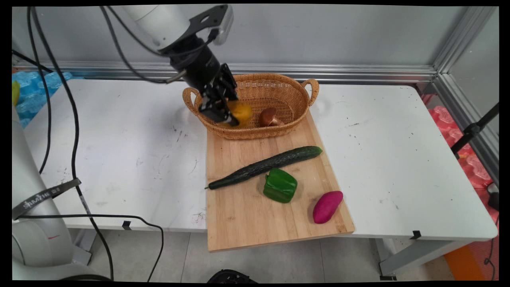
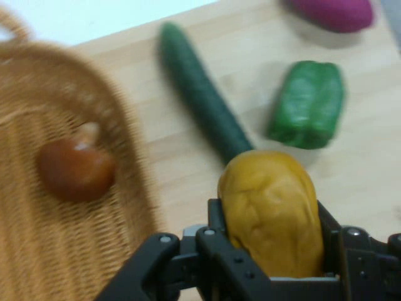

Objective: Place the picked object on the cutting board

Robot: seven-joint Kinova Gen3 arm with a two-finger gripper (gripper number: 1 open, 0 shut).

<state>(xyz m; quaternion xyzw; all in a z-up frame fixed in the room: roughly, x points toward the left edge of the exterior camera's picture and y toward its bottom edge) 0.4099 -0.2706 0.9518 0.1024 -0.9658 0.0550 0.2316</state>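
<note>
Hand view: a yellow fruit (image 2: pixel 269 207) is seen clamped between the jaws of the gripper (image 2: pixel 269 263), its long axis running along them. Beyond, at upper left, the basket (image 1: pixel 279 85) with a mushroom (image 1: pixel 269 116) is found.

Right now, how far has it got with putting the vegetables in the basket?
One brown mushroom already lies in the wicker basket. The tool grips a yellow potato-like item over the basket's near rim. The cucumber, green pepper and purple sweet potato remain on the cutting board.
</note>
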